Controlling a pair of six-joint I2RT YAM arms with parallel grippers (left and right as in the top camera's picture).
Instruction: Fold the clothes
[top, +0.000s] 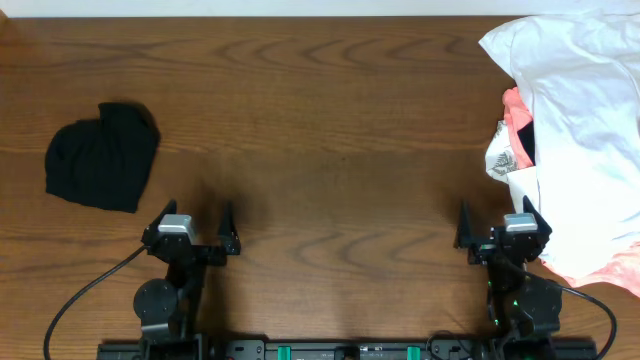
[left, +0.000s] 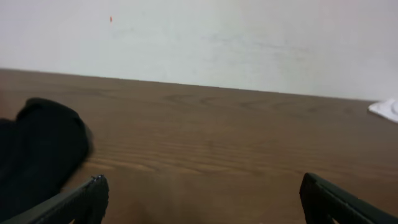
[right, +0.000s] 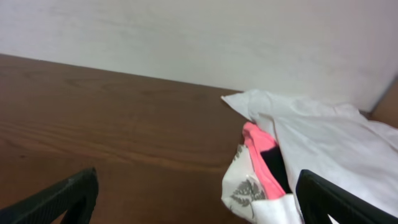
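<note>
Both left gripper (top: 197, 215) and right gripper (top: 495, 215) are wide open, holding nothing. The white T-shirt (top: 585, 120) is heaped over the pink garment (top: 517, 113), right gripper just beside it, black garment (top: 103, 157) well apart from it. I'd pinch a shirt edge and drag it flat first
</note>
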